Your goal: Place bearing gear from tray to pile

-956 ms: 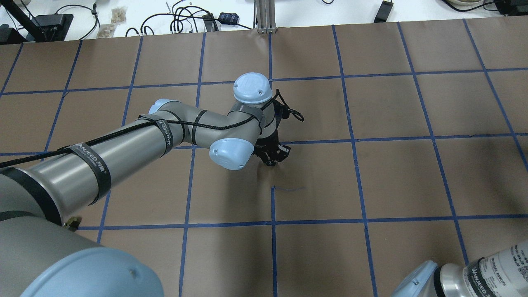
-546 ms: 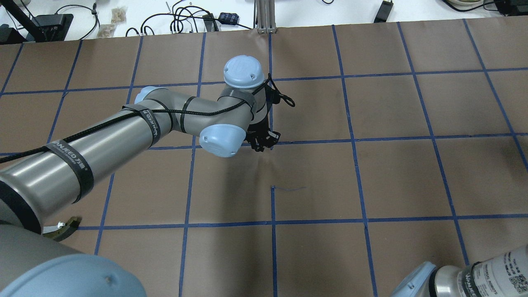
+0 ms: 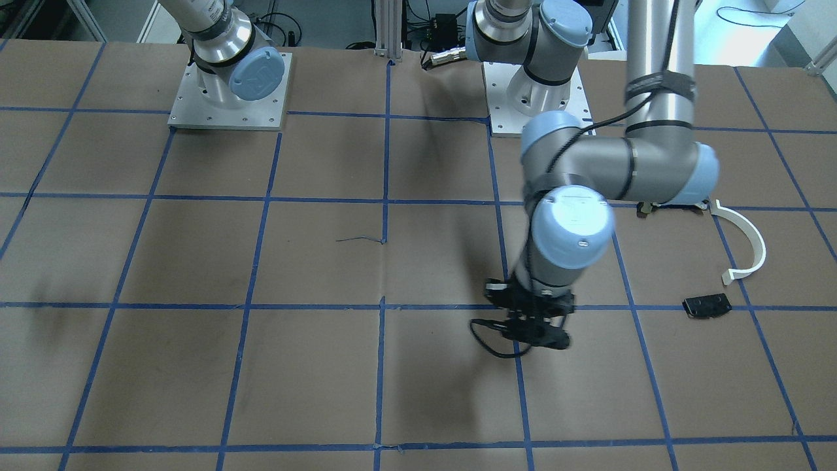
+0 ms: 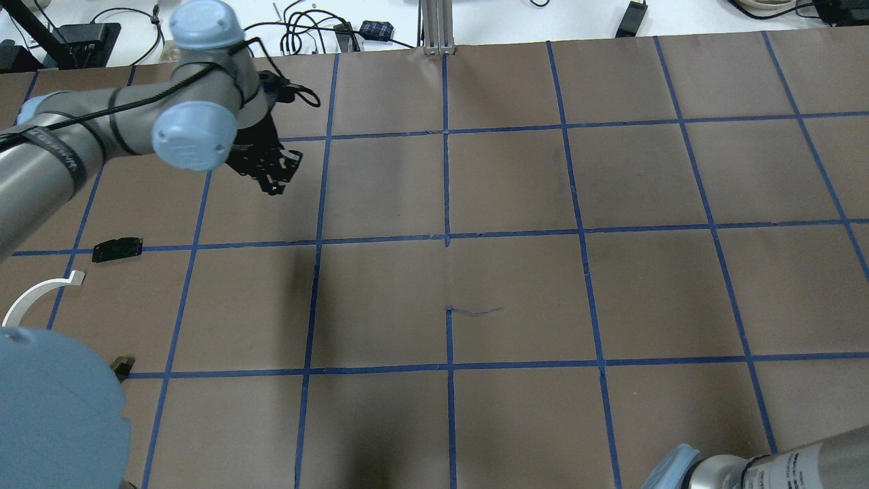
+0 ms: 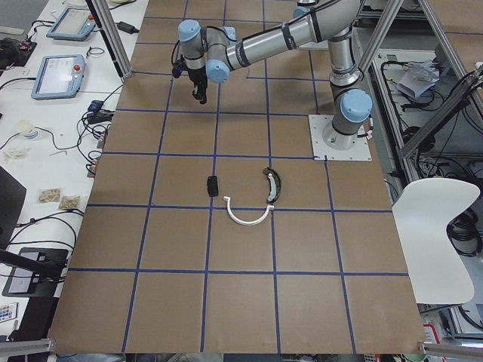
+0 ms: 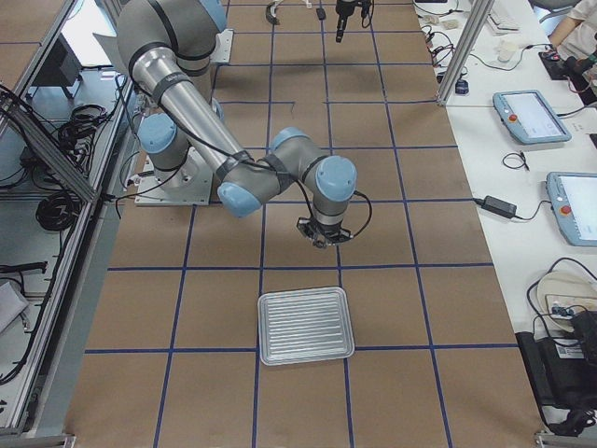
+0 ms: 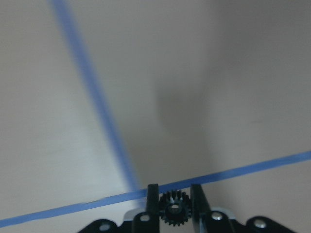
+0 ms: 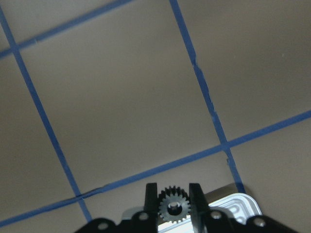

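Black bearing gear (image 7: 174, 213) clamped in the left hand (image 4: 271, 180) over the counter (image 4: 516, 292), pile's white arc (image 4: 27, 295) and black plate (image 4: 117, 249) well apart from that hand, right hand (image 8: 172, 191) pinching a grey gear (image 8: 171, 208), tray (image 6: 306, 327) just beside it.

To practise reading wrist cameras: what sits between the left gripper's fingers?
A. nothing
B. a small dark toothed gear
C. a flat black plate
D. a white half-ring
B: the left wrist view shows a small dark toothed gear held between the two fingers of the left gripper.
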`<state>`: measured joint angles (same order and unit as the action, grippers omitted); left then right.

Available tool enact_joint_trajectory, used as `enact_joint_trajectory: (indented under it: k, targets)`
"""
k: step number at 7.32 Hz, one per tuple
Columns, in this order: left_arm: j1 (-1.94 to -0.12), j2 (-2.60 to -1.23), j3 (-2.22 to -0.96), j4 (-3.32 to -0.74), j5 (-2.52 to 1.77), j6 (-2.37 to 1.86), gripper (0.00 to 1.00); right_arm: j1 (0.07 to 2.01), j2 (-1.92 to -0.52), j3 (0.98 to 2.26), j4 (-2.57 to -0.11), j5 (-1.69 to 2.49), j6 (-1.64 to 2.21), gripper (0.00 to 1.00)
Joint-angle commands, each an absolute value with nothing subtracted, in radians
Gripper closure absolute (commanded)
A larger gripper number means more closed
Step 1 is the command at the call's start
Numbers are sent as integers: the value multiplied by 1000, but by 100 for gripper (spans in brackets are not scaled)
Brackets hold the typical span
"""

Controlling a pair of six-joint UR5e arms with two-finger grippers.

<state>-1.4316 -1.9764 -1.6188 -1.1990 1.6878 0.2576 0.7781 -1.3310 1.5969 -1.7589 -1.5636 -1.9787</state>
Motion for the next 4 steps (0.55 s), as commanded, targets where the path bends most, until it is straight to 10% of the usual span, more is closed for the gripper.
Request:
enact_joint_trajectory:
  k: [1,4]
  targets:
    - [-1155,-1967,-1657,-1220,1709,409,100,939,-1451,1583,-1521,-1560,-1663,94]
    - [-949,-1965,-1718,-1223,1712,504,100,1185,-1488,1578,-1448,-1458,-1267,94]
